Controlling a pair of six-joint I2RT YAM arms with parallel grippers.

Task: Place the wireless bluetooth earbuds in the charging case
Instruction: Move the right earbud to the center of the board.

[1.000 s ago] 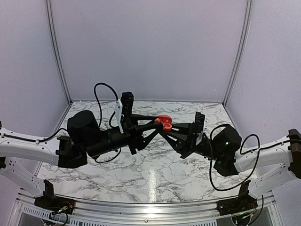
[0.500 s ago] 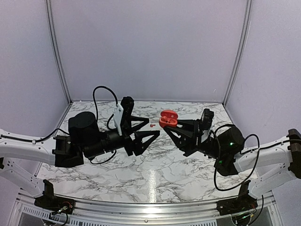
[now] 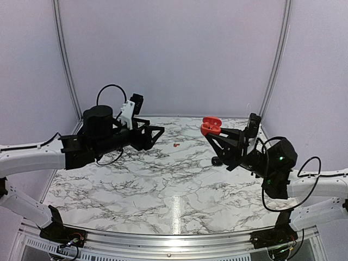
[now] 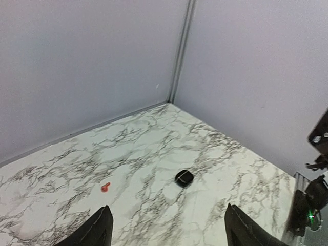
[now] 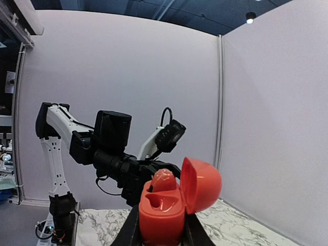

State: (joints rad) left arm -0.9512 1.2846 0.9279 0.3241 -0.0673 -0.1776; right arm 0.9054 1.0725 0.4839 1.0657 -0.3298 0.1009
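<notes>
No lettering, label, brand or number can be read in any view, neither on the red charging case (image 5: 160, 215) nor on the desk (image 3: 163, 187).

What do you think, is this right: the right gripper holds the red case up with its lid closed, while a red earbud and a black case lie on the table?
No: the lid is open, as the right wrist view shows. Otherwise yes: the right gripper holds the red case up, and a red earbud and a black case lie on the table.
</notes>
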